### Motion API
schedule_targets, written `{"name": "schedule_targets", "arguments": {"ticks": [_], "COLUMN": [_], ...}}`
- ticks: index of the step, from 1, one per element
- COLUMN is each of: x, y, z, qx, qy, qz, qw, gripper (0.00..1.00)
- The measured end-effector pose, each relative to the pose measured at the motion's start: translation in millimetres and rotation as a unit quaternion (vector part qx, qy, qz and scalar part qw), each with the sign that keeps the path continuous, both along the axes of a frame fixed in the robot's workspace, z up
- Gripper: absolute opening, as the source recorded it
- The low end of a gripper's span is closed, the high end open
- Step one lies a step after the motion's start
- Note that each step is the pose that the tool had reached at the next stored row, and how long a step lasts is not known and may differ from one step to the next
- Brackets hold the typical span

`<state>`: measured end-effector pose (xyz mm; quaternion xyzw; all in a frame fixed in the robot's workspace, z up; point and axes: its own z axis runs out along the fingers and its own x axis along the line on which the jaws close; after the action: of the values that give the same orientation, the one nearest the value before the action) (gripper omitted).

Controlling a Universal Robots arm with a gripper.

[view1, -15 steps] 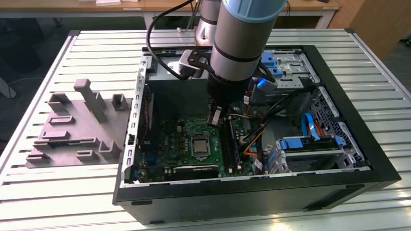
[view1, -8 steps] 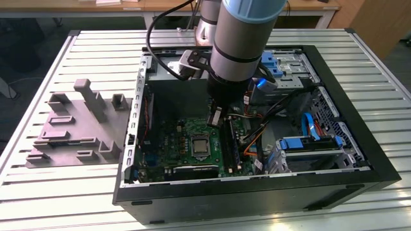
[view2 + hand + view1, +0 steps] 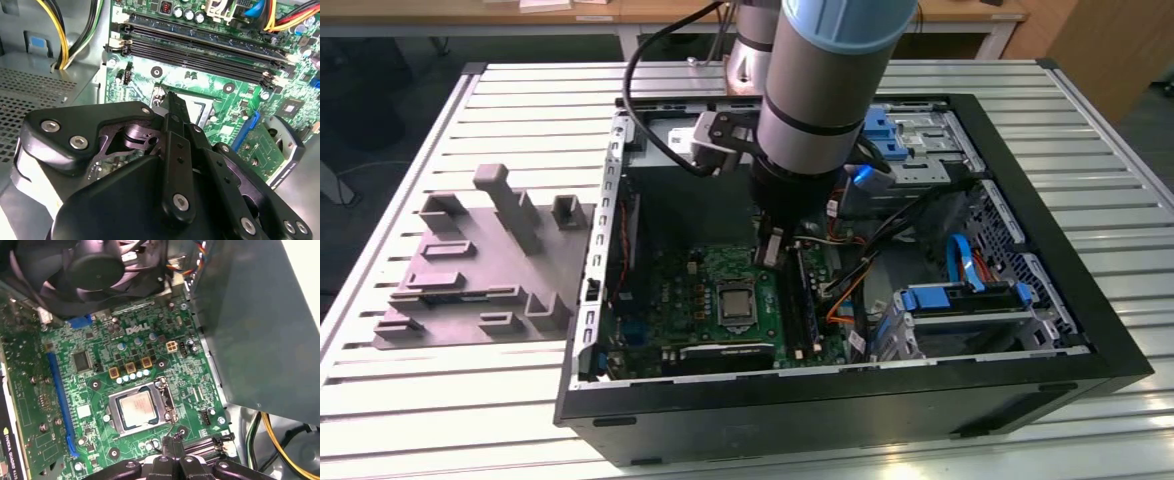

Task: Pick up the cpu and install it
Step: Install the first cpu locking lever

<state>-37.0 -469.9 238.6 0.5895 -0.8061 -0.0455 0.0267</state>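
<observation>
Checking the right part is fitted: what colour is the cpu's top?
Pale silver-grey with a slight warm tint, clearest in the first wrist view: the cpu.

A ribbed pale metal table (image 3: 427, 400) is seen in the exterior view. Behind it, a wooden desk (image 3: 654, 12) with white legs is set. A wooden panel (image 3: 1107, 50) is placed at the exterior view's right. Dark floor (image 3: 374, 90) is lit evenly.

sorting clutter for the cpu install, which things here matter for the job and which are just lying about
For the job:
- the cpu, lying in the socket
- the gripper, just beside the socket
- the motherboard

Lying about:
- the grey moulded tray, outside the case
- the fan
- the yellow cables
</observation>
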Motion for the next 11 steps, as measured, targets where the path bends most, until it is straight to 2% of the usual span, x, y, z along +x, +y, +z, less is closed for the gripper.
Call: {"name": "schedule_targets", "arguments": {"ticks": [7, 11], "x": [-1.3, -1.3], "y": [-1.4, -1.6], "z": [-3.1, -3.9], "qx": [-0.0002, -0.0039], "qy": [0.0001, 0.0001], "qz": [0.032, 0.044], "qw": [0.9995, 0.9990], "gripper": [0.11, 0.11]}}
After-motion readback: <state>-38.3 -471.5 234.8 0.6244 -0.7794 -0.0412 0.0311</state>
